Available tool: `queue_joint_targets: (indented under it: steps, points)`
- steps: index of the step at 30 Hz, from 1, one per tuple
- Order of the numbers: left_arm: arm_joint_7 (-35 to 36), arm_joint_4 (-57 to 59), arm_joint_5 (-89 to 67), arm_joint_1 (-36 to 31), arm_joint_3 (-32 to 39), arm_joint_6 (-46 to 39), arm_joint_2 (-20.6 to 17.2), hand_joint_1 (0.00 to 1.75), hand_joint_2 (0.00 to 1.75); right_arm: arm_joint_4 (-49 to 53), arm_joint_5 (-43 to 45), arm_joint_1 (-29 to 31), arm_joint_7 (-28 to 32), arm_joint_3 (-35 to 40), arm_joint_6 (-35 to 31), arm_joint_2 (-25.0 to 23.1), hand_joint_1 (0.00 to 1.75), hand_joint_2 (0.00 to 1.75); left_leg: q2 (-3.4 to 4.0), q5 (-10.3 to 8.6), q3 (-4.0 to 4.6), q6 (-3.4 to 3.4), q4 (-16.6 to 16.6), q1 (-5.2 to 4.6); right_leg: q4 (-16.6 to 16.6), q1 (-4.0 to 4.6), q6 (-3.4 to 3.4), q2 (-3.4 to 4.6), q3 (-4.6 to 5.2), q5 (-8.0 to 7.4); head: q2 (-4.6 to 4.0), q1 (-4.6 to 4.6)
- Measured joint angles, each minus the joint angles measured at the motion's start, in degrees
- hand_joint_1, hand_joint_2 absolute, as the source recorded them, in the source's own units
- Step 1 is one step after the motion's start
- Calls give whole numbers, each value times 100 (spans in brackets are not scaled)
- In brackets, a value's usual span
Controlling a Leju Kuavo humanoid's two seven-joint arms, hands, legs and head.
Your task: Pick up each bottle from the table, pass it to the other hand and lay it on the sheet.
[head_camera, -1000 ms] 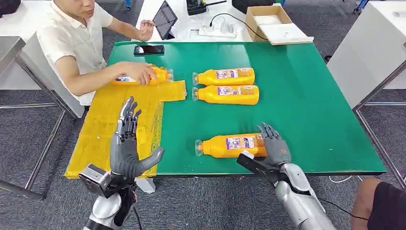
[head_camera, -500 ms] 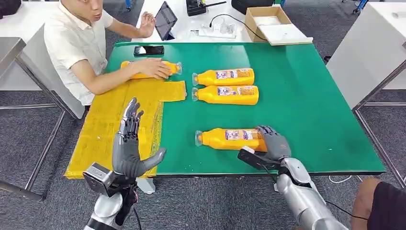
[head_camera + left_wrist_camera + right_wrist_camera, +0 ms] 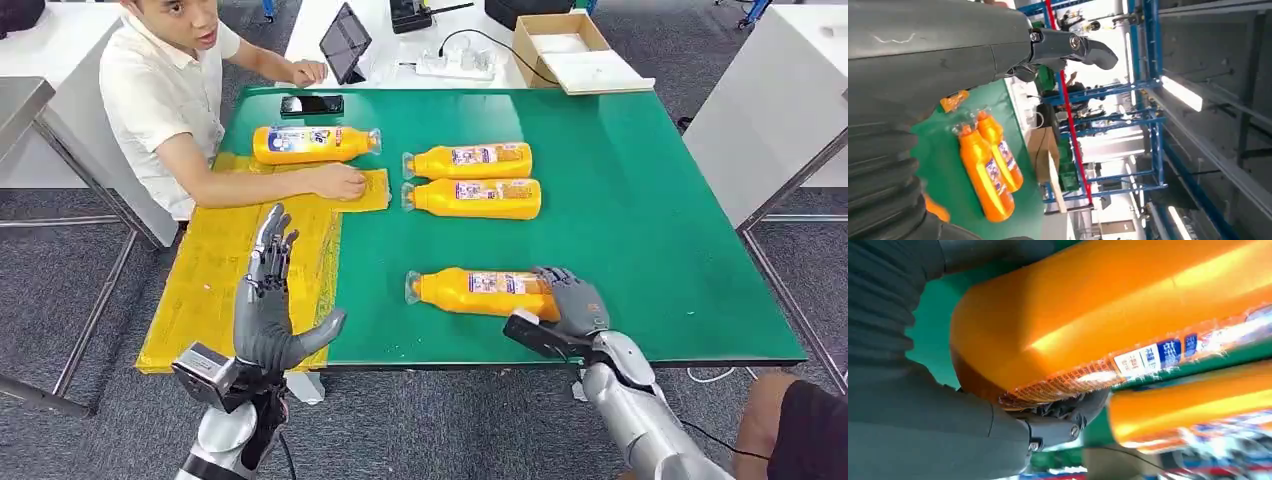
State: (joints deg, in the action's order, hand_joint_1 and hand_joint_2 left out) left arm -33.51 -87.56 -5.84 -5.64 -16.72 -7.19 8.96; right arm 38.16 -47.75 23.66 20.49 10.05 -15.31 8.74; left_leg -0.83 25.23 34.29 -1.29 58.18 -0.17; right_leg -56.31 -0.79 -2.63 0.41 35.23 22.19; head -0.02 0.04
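Observation:
Four orange bottles lie on the green table (image 3: 640,200). My right hand (image 3: 570,303) grips the base end of the nearest bottle (image 3: 480,292); in the right wrist view its fingers (image 3: 1063,422) curl around the bottle (image 3: 1098,305). Two bottles (image 3: 468,160) (image 3: 473,197) lie side by side mid-table and also appear in the left wrist view (image 3: 990,170). A fourth bottle (image 3: 313,143) lies beyond the yellow sheet (image 3: 215,270). My left hand (image 3: 268,300) stands upright and open over the sheet's near edge, holding nothing.
A person sits at the table's left, one hand (image 3: 338,182) resting on the sheet's far corner. A phone (image 3: 311,104) lies at the table's back edge. A tablet (image 3: 345,40) and a cardboard box (image 3: 570,48) sit on the white table behind.
The person moved a bottle off the sheet to the table beyond it, then laid a hand on the sheet. My right hand closed around the near bottle's base.

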Motion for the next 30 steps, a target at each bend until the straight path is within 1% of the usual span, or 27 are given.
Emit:
queue_joint_targets:
  steps: [2, 5, 7, 9, 13, 19, 26, 30]
  points:
    - [-22, 7, 29, -11, -2, -57, 2, 0, 175, 22, 122, -103, 157, 0, -325, -59, 175, 175, 0, 0, 1, 0, 0, 0, -1, 0, 0, 0, 3, 0, 0, 0]
    - [-6, 9, 248, -13, 0, -210, 39, 0, 175, 164, 385, -286, 325, -46, -640, -153, 175, 175, -1, 0, 7, 0, 0, 2, -2, 1, 0, 0, 7, 0, 0, -2]
    - [146, 9, 672, 1, 24, -367, 116, 0, 175, 406, 770, -433, 502, -187, -903, -249, 175, 175, -11, -1, 13, 1, 0, 3, -3, 1, 0, -5, 8, 1, 0, 0]
    - [349, 11, 1174, 41, 100, -489, 190, 0, 175, 763, 1183, -602, 591, -362, -1007, -367, 175, 175, -9, -1, 13, 1, 0, 3, -3, 1, 1, -5, 9, 1, 0, 0]
    - [667, 68, 1836, 153, 214, -579, 249, 0, 175, 1778, 1913, -1058, 651, -693, -1013, -628, 175, 175, -10, 0, 24, 1, 0, 2, -3, 0, 1, -5, 18, 2, 0, 0]
    - [717, 155, 1832, 334, 236, -280, 249, 0, 175, 2895, 2419, -1473, 812, -852, -1002, -898, 175, 175, -8, 0, 32, 0, 0, 1, -2, 0, 1, -4, 30, 2, 0, 0]
    - [645, 59, 2083, 494, 219, 265, 275, 0, 175, 3499, 2804, -1673, 983, -874, -921, -1108, 175, 175, -7, 0, 32, 0, 0, 2, -2, 0, 1, -4, 31, 2, 0, 0]
    - [669, 50, 1717, 550, 87, 483, 247, 0, 175, 3561, 2802, -1721, 985, -824, -585, -1191, 175, 175, -5, 0, 32, 1, 0, 2, -2, 0, 1, -4, 31, 2, 0, 0]
